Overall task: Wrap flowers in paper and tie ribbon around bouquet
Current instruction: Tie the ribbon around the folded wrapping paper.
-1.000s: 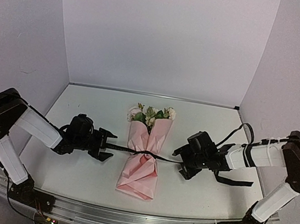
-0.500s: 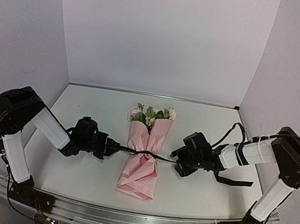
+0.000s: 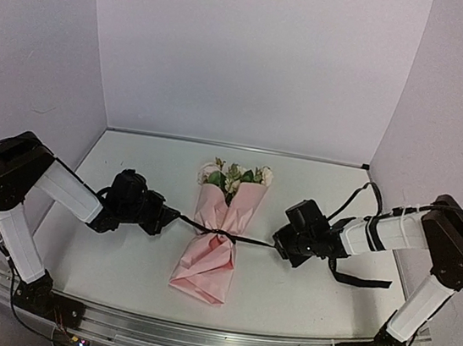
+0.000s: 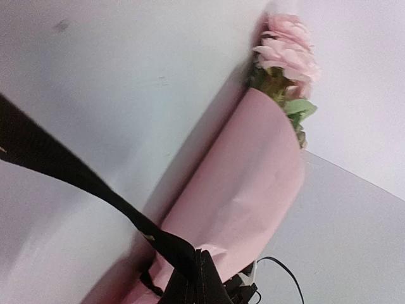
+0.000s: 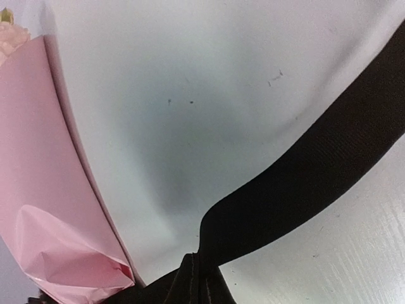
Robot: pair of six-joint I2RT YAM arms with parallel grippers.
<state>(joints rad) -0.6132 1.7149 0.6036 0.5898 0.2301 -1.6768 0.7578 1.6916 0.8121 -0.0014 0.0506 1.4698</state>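
The flowers (image 3: 233, 176) are already wrapped in the paper (image 3: 212, 252), mid-tabletop (image 3: 299, 306). The ribbon (image 3: 244, 240) is stretched across it, its ends pinched by the closed left jaws and right jaws; the knot seems unfinished.

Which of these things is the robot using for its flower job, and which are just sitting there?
For the job: flowers, pink paper around them, black ribbon across the paper, left gripper and right gripper, each shut on the ribbon.
Just there: white table, black cable on the right arm, metal rail at the front.
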